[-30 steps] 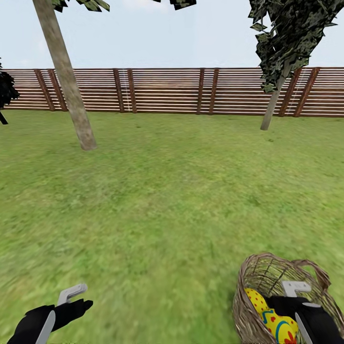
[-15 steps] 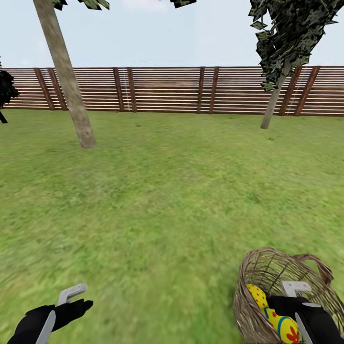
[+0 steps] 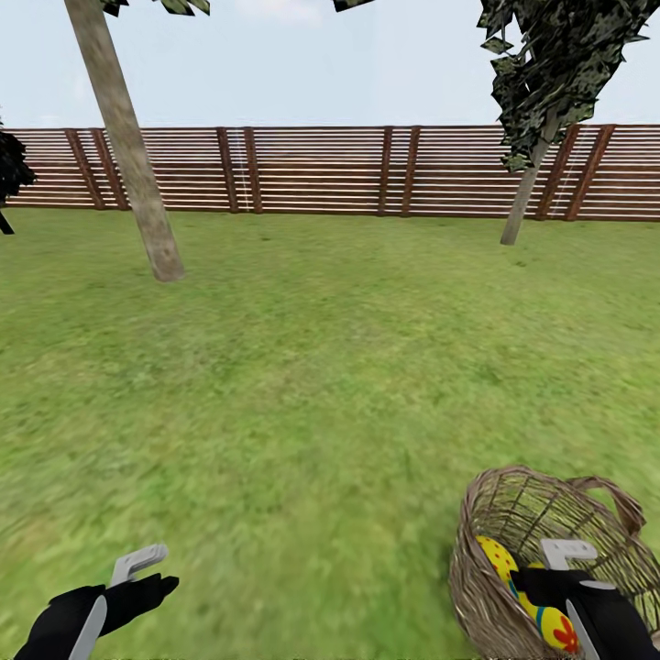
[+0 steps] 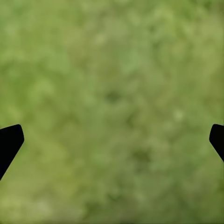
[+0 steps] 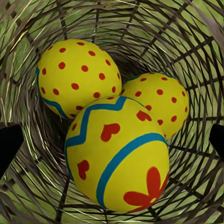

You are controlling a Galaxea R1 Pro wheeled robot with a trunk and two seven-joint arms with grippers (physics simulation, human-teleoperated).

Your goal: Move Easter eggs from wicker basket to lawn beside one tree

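3 Easter eggs (image 5: pixel 116 158) lie heaped in the bottom of the wicker basket (image 3: pixel 495 513), touching one another, the nearest resting on the other 2. They look smooth, hard and rounded, likely light and apt to slip, so a hold across the widest middle of the top egg seems safest. The basket looks stiff but light and may shift if nudged. The right hand (image 3: pixel 573 587) hangs over the basket's mouth, spread wide and holding nothing. The left hand (image 3: pixel 137 573), well away from the basket over the lawn (image 3: pixel 302 385), is spread wide and holds nothing. 3 trees stand beyond the basket: 1 slanted tree (image 3: pixel 128 156), 1 slim tree (image 3: pixel 524 197) and 1 dark tree at the left edge.
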